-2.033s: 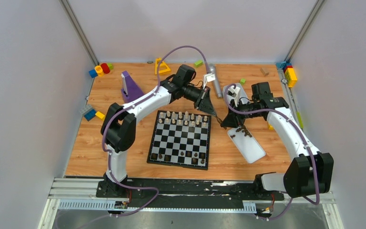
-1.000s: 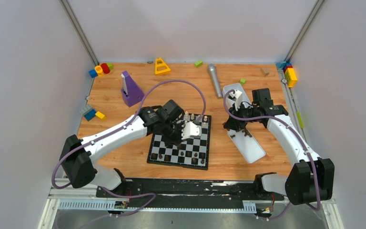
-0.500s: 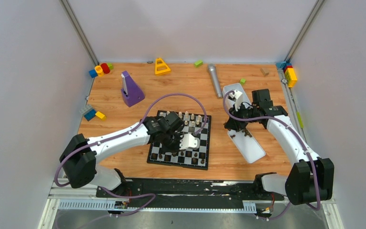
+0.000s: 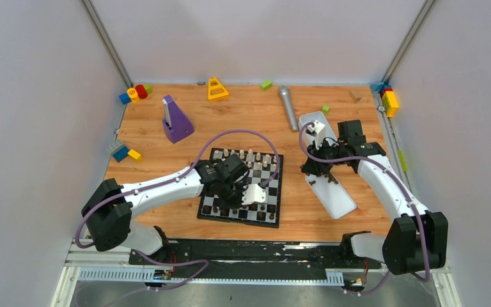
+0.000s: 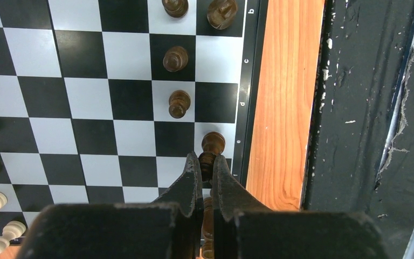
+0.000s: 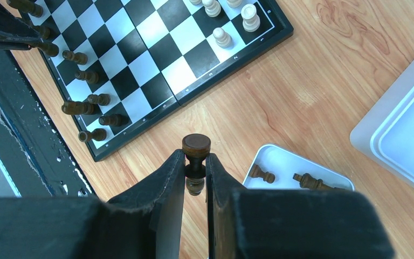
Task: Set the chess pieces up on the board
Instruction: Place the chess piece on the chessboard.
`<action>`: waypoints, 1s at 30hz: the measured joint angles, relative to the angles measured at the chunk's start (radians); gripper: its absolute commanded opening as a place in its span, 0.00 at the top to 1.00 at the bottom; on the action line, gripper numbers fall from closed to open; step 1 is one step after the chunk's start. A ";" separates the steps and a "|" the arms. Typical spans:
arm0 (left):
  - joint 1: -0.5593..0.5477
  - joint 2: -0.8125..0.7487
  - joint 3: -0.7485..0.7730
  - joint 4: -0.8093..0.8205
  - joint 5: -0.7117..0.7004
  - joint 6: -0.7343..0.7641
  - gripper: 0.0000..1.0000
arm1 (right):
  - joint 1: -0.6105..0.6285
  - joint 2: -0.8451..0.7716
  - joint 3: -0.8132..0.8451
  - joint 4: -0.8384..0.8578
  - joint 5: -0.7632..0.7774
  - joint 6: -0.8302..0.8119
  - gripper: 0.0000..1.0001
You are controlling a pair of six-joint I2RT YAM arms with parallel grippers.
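On the desk (image 4: 160, 147) the board (image 4: 270, 198) lies flat between the arms, cream pieces (image 4: 249, 155) at its far side and dark ones along the near edge. White tray (image 4: 342, 201) sits just right of it with spare dark pieces (image 6: 261, 174) inside. Left claw (image 5: 205, 160) is clamped on a dark piece (image 5: 213, 142) at the board's near edge. Right claw (image 6: 195, 157) pinches a flat-topped dark piece (image 6: 196, 143) off the board, beside the tray. Pieces look light, stiff, slick and tippy, so grip the waist under the head.
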State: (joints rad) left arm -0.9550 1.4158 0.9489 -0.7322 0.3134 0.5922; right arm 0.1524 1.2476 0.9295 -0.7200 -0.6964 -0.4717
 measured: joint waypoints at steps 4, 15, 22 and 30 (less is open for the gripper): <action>0.000 0.000 -0.002 0.000 0.006 -0.002 0.99 | 0.000 0.000 0.000 0.000 0.001 0.000 1.00; 0.000 0.002 -0.008 -0.003 0.018 -0.003 0.97 | 0.000 0.000 0.000 0.000 0.007 0.000 1.00; 0.000 0.016 -0.021 0.002 0.010 -0.003 0.93 | 0.000 0.000 0.000 0.000 0.007 0.000 1.00; -0.001 0.016 -0.022 0.015 -0.002 -0.006 0.64 | 0.000 0.000 0.000 0.000 0.007 0.000 1.00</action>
State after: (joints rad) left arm -0.9562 1.4319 0.9272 -0.7170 0.3111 0.5858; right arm 0.1524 1.2476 0.9295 -0.7200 -0.6891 -0.4717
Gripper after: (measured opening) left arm 0.249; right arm 0.184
